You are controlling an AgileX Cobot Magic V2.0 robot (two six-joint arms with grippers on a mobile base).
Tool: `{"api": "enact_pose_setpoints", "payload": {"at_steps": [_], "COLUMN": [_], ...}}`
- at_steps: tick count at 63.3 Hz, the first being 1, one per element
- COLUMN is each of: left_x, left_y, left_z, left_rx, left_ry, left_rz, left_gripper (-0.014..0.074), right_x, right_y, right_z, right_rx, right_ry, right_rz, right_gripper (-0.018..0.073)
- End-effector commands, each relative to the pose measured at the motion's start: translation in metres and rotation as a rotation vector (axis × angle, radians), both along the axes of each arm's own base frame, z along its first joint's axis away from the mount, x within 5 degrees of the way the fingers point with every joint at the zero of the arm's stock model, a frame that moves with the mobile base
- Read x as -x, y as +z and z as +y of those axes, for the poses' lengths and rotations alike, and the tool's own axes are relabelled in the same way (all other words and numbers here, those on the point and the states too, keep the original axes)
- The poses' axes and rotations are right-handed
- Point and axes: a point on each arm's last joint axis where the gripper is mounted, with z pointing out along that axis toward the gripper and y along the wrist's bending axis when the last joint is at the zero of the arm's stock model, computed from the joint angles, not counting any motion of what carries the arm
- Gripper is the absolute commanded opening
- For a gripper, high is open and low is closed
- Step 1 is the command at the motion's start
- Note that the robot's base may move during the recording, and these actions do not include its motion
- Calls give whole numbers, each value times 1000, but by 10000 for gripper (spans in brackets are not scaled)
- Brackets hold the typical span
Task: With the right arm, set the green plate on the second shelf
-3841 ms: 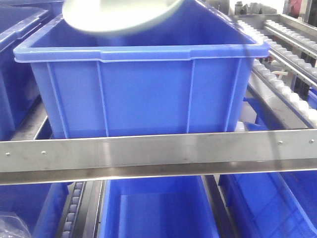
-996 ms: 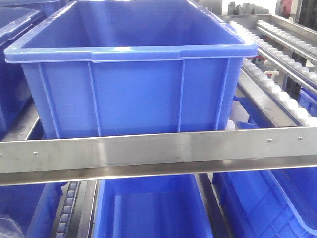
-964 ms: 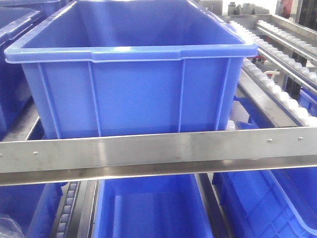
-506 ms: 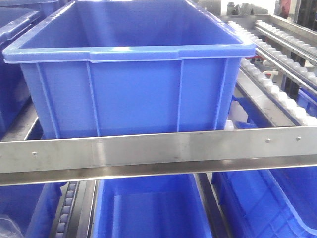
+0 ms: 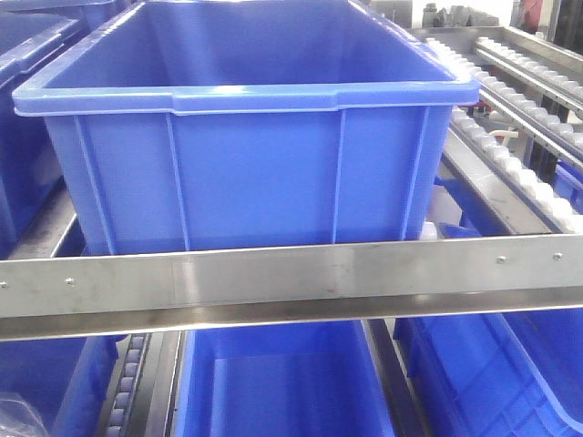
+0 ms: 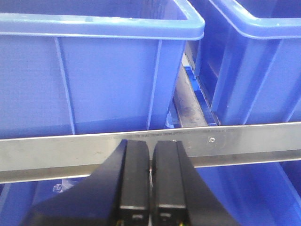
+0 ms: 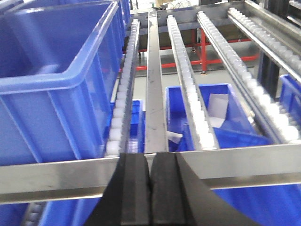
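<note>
The green plate is out of view in every current view. My left gripper [image 6: 151, 155] is shut with nothing between its black fingers, held in front of a steel shelf rail [image 6: 244, 141] below a blue bin [image 6: 89, 70]. My right gripper [image 7: 149, 162] is also shut and empty, in front of the steel rail [image 7: 244, 157], to the right of a blue bin [image 7: 51, 80]. In the front view a large blue bin [image 5: 246, 155] sits on the shelf behind the steel rail [image 5: 291, 278]; its floor is hidden by its front wall.
Roller tracks [image 7: 188, 84] run back along the shelf right of the bin, also seen as roller tracks [image 5: 510, 155]. Lower blue bins [image 5: 273, 382] sit under the rail, one holding white paper [image 7: 216, 106]. A second blue bin [image 6: 254, 56] stands to the right in the left wrist view.
About four seconds ago the plate hung above the big bin's far left rim; it is gone from view now. Over the last second the front view shifted slightly, the bin drifting right.
</note>
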Motion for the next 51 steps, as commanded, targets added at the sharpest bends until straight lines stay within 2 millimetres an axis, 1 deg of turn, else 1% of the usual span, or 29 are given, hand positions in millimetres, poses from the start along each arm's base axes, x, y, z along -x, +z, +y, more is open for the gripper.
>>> {"api": "enact_pose_setpoints", "payload": {"at_steps": [1,11,51], "left_x": [-1,-1,-1], "left_y": [-5,-5,-5], "left_z": [-2,-2,-2], "left_rx": [15,15,15], "left_ry": [-19,-19,-19], "left_rz": [-67,-67,-67], "left_gripper": [125,125,125], "right_x": [2,2,2], "right_y": [10,10,10], "right_z": [1,1,1], "right_rx": [-23,37,37], "right_ry": [9,6,6], "right_rz": [-102,-109,-109], "right_gripper": [55,55,55]}}
